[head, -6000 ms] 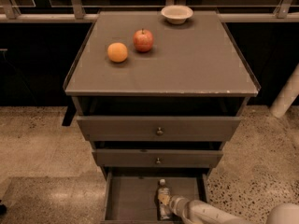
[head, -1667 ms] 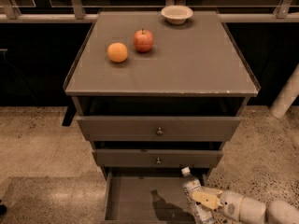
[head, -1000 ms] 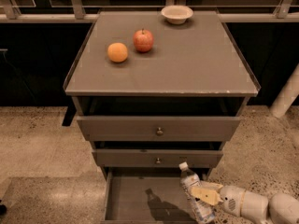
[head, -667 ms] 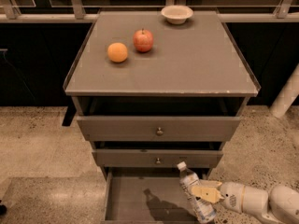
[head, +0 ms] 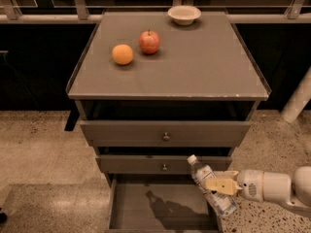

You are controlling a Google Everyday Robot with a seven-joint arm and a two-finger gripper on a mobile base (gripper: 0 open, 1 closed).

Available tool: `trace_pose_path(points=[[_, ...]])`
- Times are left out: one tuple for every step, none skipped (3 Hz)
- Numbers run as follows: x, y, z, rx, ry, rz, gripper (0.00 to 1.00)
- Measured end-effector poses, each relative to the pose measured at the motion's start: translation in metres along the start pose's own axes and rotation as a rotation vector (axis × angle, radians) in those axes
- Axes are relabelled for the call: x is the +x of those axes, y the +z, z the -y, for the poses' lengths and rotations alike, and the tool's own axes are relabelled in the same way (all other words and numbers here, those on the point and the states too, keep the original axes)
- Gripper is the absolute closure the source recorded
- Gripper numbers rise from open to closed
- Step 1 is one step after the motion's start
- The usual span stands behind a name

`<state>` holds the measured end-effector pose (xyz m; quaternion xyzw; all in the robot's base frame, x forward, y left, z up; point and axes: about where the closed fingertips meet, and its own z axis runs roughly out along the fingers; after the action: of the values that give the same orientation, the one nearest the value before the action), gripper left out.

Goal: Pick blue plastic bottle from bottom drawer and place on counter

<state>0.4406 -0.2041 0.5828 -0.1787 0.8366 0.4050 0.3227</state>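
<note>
The arm [head: 279, 188] comes in from the lower R edge, white, lying nearly level, w/ the wrist pointing L toward the cabinet. The gripper [head: 212, 181] sits at its L end, in front of the R part of the drawer stack, at about the height of the gap between the middle drawer [head: 164, 165] and the bottom drawer [head: 131, 203]. Its two tan fingers [head: 224, 187] are closed around the blue plastic bottle [head: 200, 171], pinching it mid-body, one finger above and one below.

The bottle is tilted: white cap up and to the L, overlapping the middle drawer's front, base down and to the R, over the bottom drawer's R wall. The bottom drawer is pulled out, its flat grey floor showing; a dark shadow [head: 170, 211] of bottle and gripper lies on that floor, L of the bottle.

The counter [head: 204, 67] is well above the gripper. On it: an orange [head: 122, 54] and an apple [head: 149, 41] just beside each other toward the back L, and a bowl [head: 184, 14] at the back edge. The top drawer [head: 166, 132] stands slightly out.
</note>
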Motion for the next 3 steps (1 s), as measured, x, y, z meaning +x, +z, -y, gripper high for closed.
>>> trace_pose_path(points=[[-0.031, -0.011, -0.018, 0.031, -0.058, -0.043, 1.0], [-0.064, -0.02, -0.04, 0.058, -0.119, -0.076, 1.0], [-0.091, -0.027, -0.067, 0.068, -0.183, -0.081, 1.0]])
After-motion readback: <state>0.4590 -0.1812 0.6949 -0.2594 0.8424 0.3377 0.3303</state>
